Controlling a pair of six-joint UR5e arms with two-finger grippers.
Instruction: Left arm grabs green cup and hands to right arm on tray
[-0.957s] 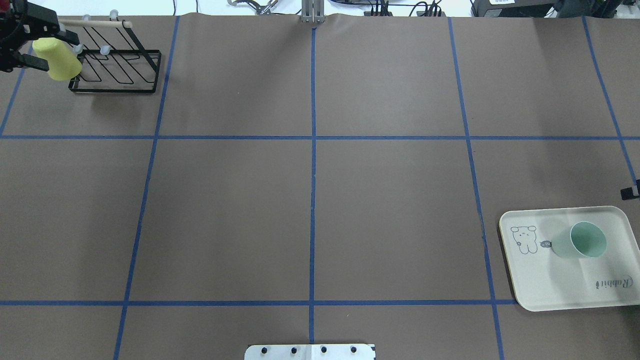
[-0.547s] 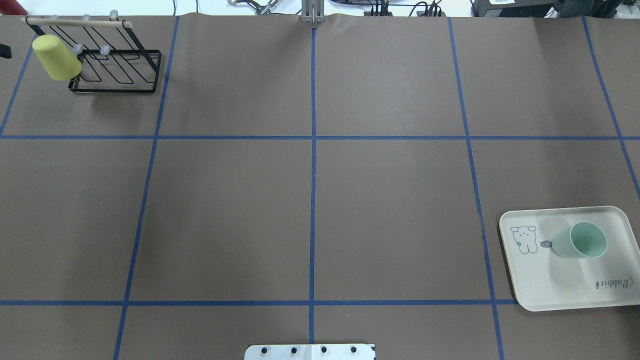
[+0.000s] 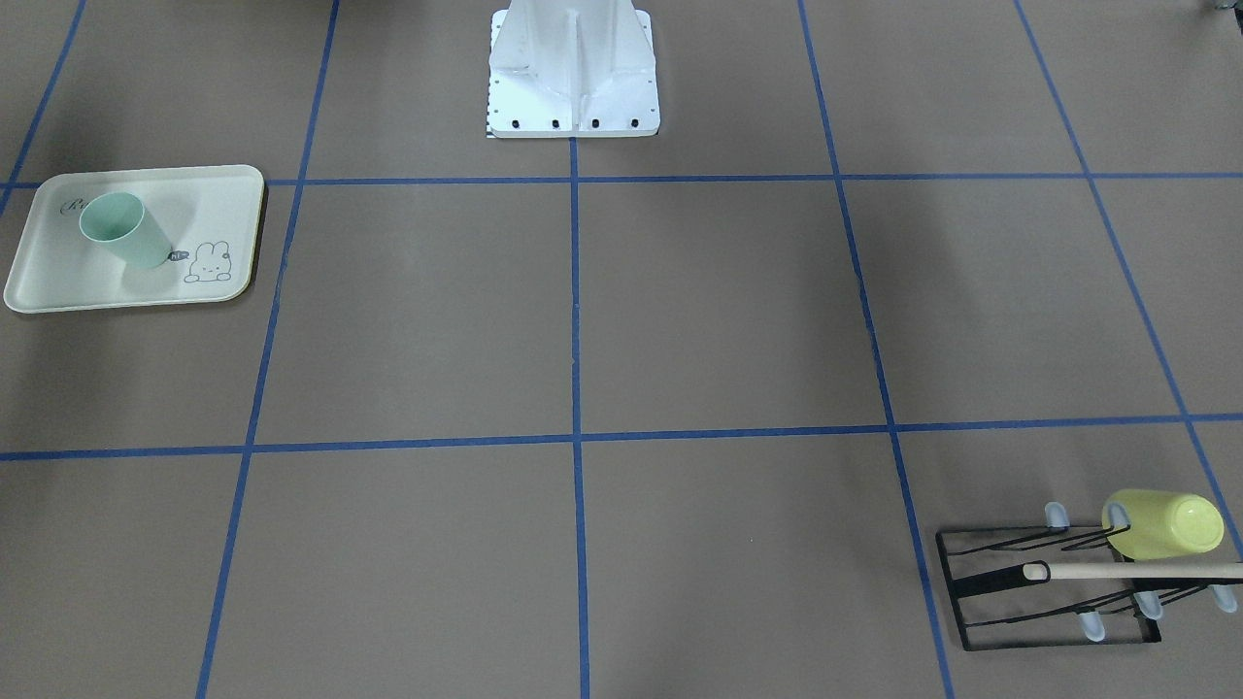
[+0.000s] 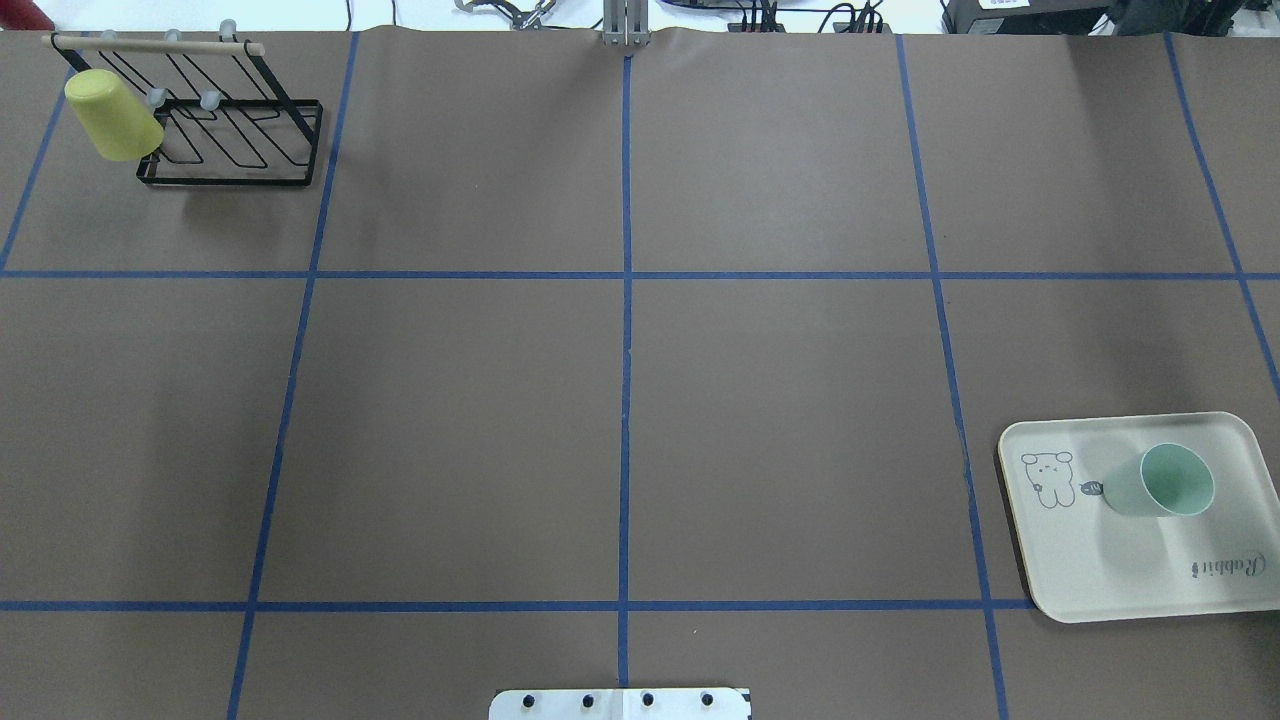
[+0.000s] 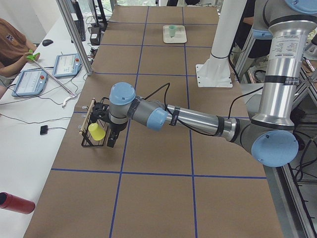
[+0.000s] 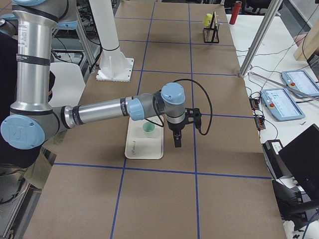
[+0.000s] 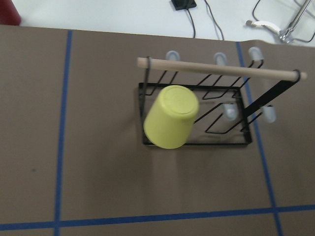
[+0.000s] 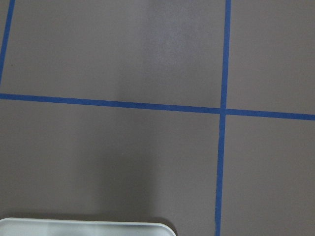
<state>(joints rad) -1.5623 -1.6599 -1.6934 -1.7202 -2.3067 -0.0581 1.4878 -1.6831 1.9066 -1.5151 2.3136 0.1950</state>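
Observation:
The green cup (image 4: 1165, 485) stands upright on the tray (image 4: 1120, 590) at the table's near right; it also shows in the front view (image 3: 121, 231) on the tray (image 3: 58, 291). The left gripper (image 5: 110, 144) shows only in the left side view, beside the rack; it is open. The right gripper (image 6: 177, 142) shows only in the right side view, just beside the tray (image 6: 142, 149) and the green cup (image 6: 148, 129); it is open. The right wrist view shows only the tray's edge (image 8: 83, 227).
A yellow-green cup (image 4: 113, 118) hangs upside down on a black wire rack (image 4: 240, 140) at the far left corner; the left wrist view looks down on this cup (image 7: 171, 117). The white robot base plate (image 4: 620, 705) is at the near edge. Blue tape lines cross the brown table.
The left gripper, which was around the yellow-green cup on the rack, has drawn back out of the overhead view's left edge. The right gripper's tip has left the right edge. Both cups stay put.

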